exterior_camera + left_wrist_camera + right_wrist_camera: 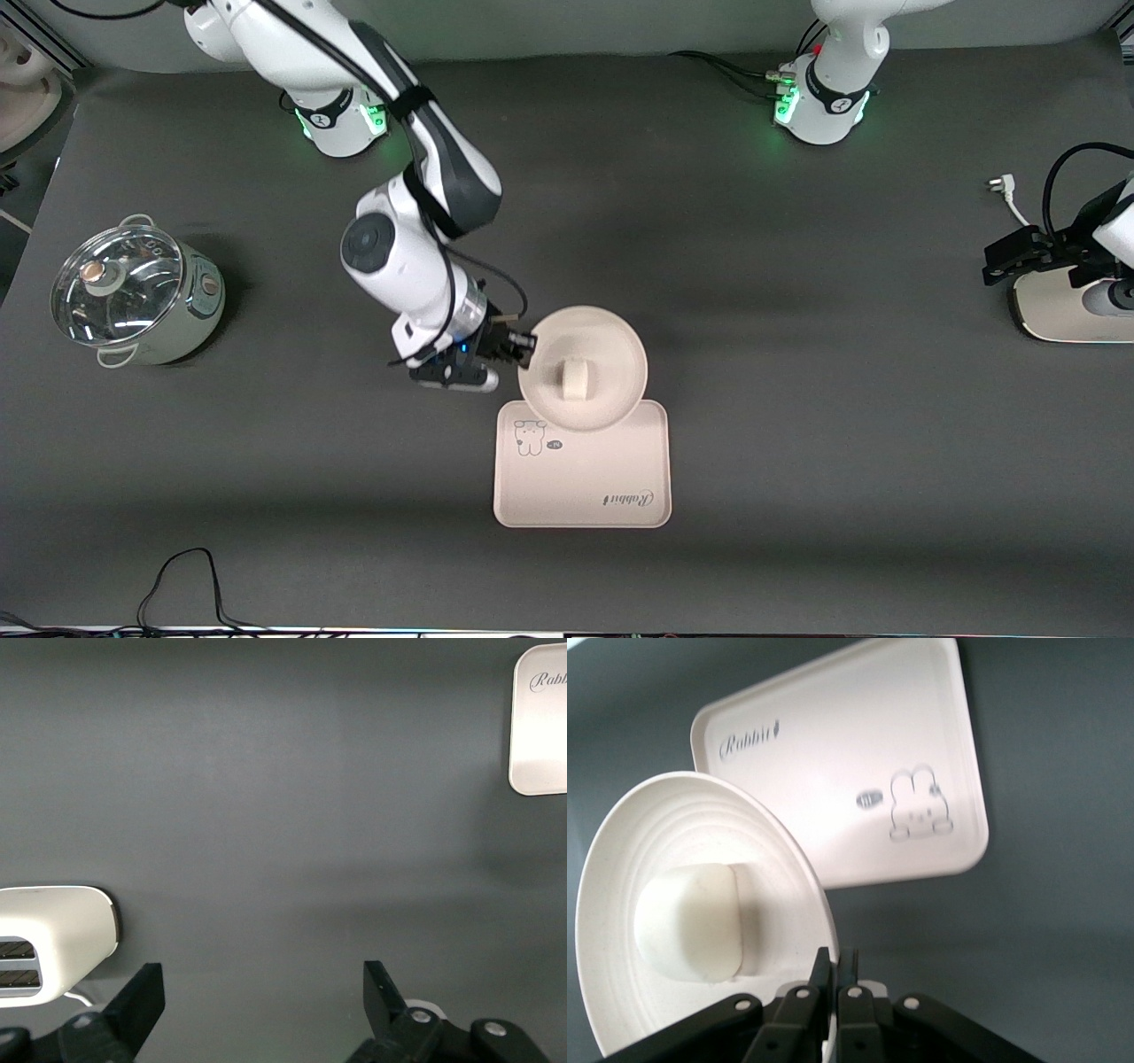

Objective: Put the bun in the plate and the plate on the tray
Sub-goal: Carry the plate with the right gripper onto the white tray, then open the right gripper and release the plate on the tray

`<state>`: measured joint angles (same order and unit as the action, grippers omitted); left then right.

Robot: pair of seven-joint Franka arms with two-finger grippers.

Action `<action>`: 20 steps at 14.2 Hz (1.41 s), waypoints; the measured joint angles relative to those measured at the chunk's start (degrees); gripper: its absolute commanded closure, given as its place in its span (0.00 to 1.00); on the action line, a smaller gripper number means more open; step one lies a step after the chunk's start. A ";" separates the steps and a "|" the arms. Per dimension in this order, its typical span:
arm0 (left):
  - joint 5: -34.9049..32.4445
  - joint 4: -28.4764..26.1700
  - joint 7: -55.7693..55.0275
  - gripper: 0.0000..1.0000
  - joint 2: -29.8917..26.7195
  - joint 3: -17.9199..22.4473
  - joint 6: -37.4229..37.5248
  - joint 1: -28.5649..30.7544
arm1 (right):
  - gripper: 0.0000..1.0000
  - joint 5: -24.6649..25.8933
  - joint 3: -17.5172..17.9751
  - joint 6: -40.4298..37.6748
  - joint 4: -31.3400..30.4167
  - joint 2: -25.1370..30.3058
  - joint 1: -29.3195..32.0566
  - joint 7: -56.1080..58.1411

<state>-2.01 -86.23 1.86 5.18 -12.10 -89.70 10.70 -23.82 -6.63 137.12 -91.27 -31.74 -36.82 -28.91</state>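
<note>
1 bun, 1 round plate, 1 rect. tray w/ rabbit drawing, 1 lidded pot, 1 toaster, 2 robot arms, 2 grippers: right gripper, left gripper

Matte cream plate, smooth matte bun, glossy glass-lidded metal pot.

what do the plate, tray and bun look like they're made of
Plate, pinched at its rim in the right gripper: likely matte cream plastic or melamine, faint concentric rings. Tray: same smooth matte cream, printed rabbit. Bun: soft-looking, off-white, dull, possibly foam or dough.
</note>
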 measured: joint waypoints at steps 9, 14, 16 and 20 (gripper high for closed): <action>0.00 -0.02 0.00 0.00 0.00 -0.01 0.01 0.00 | 1.00 -2.03 0.11 -0.63 20.88 -18.29 3.64 0.30; 0.00 -0.03 0.00 0.00 0.00 -0.01 0.01 0.00 | 1.00 -2.13 0.62 9.13 21.06 -24.76 3.37 0.30; 0.00 -0.04 0.00 0.00 0.00 -0.01 0.01 0.00 | 1.00 -2.13 0.66 10.51 21.19 -26.39 3.30 0.30; 0.00 -0.04 0.00 0.00 0.00 -0.01 0.01 0.00 | 0.06 -2.17 0.66 10.81 21.62 -27.15 3.31 0.30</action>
<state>-2.01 -86.26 1.86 5.18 -12.11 -89.69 10.70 -25.99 -5.97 147.93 -69.65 -58.89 -33.50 -28.61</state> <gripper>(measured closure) 0.000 0.925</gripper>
